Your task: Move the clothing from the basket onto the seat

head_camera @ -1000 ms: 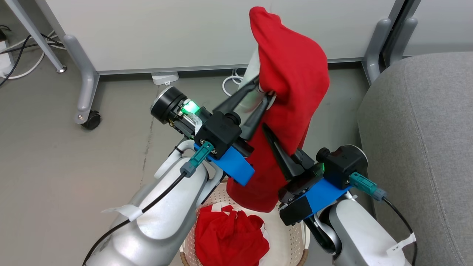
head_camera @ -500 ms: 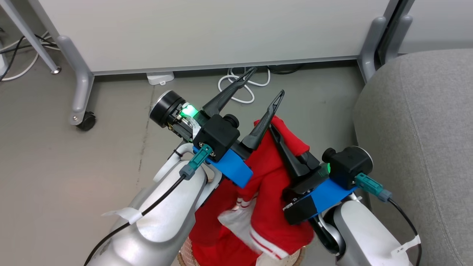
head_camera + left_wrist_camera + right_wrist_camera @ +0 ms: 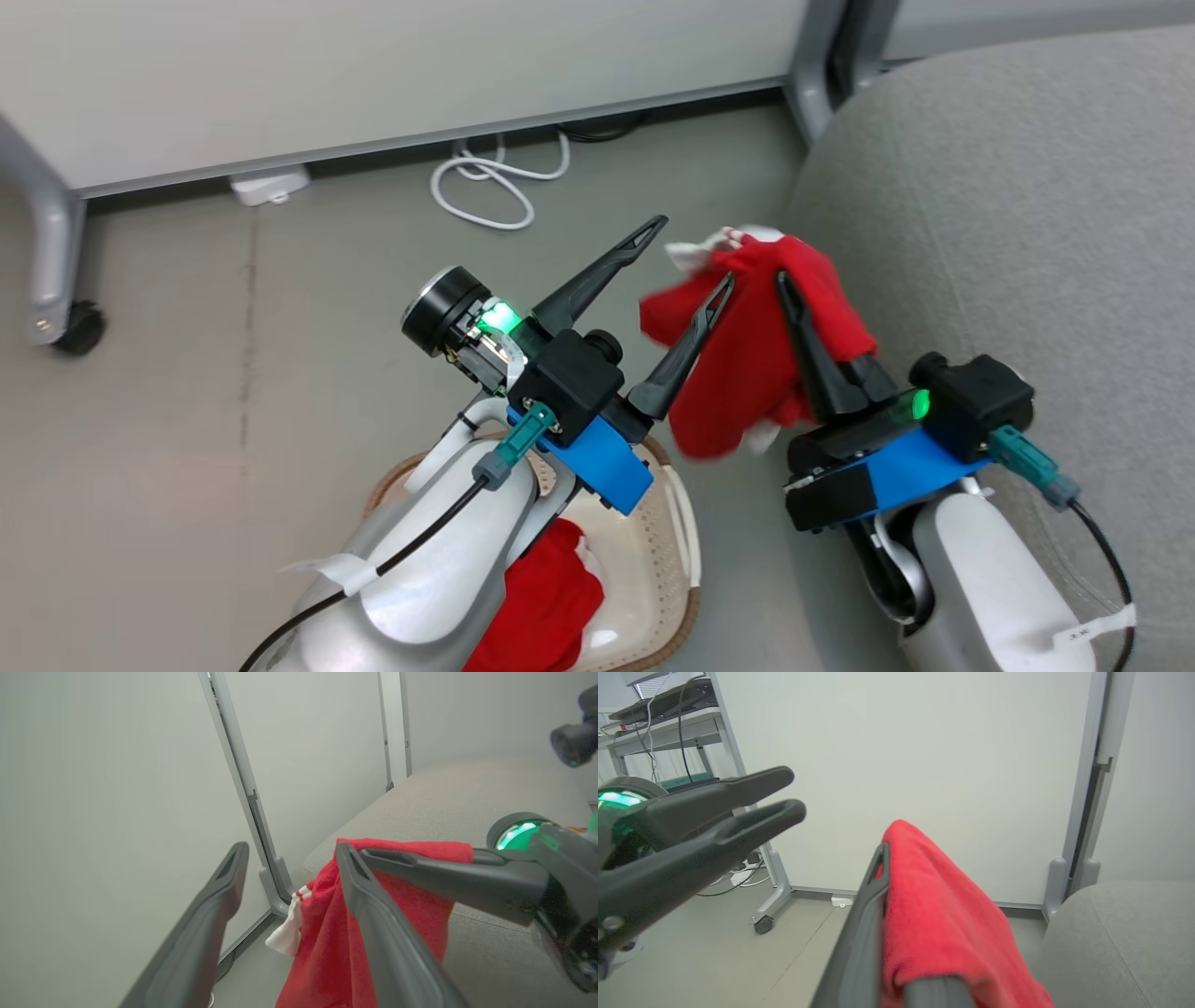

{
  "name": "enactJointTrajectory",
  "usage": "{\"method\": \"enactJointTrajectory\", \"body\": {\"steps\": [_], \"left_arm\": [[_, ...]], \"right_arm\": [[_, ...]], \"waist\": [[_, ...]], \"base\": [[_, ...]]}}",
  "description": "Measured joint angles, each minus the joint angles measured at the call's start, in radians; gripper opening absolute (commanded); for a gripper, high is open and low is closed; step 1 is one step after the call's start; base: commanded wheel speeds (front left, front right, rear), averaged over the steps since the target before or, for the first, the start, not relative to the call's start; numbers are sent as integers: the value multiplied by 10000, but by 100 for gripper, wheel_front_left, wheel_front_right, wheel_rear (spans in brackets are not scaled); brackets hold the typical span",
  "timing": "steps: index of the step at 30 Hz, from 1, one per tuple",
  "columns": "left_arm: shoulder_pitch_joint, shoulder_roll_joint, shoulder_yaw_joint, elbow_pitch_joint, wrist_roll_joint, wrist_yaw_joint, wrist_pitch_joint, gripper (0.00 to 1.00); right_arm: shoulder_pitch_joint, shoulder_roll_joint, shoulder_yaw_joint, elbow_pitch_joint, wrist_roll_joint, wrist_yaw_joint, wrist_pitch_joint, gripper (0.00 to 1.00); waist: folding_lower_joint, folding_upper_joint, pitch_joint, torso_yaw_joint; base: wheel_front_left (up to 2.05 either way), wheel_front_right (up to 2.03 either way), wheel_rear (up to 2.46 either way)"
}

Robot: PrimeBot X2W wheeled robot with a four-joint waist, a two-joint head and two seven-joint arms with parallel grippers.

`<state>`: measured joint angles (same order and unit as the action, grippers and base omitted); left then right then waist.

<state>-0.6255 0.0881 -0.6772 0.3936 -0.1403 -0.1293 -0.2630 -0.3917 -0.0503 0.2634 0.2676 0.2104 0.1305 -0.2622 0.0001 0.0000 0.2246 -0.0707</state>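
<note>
- Head view: the left gripper [image 3: 693, 250] is standing with its fingers spread wide and holding nothing. Its right finger is just beside the garment [image 3: 747, 373].
- The right gripper [image 3: 782, 280] is pinching the red garment near its top. The cloth is hanging off the fingers at the left edge of the grey seat [image 3: 980, 233], with a white patch showing at its top.
- The basket [image 3: 689, 551] is sitting on the grey floor [image 3: 187, 373] below the left arm, and a second garment [image 3: 546, 607] is lying inside it.
- A white cable [image 3: 495, 182] is lying coiled by the base of the pale panel [image 3: 373, 75]. A caster [image 3: 73, 329] is showing at far left.
- Left wrist view: the spread fingers are framing a panel post [image 3: 261, 826]. The garment is draping over the right gripper's finger, with the seat behind it.
- Right wrist view: the garment is covering the right-hand finger. A desk [image 3: 663, 723] with cables is standing at upper left, and the seat is showing at lower right.
</note>
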Motion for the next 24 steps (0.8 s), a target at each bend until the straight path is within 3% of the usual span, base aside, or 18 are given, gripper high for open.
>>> {"method": "enactJointTrajectory", "body": {"steps": [16, 24], "left_arm": [[-32, 157, -759, -58, -8, -2, 0, 100], [-87, 150, -777, -113, -38, -2, 0, 100]], "right_arm": [[839, -6, -1699, -800, -410, 0, -2, 0], [1018, -4, -2006, -1116, -403, 0, 0, 0]], "waist": [[-1, 0, 453, -2035], [0, 0, 547, -2226]], "base": [[0, 0, 0], [0, 0, 0]]}}
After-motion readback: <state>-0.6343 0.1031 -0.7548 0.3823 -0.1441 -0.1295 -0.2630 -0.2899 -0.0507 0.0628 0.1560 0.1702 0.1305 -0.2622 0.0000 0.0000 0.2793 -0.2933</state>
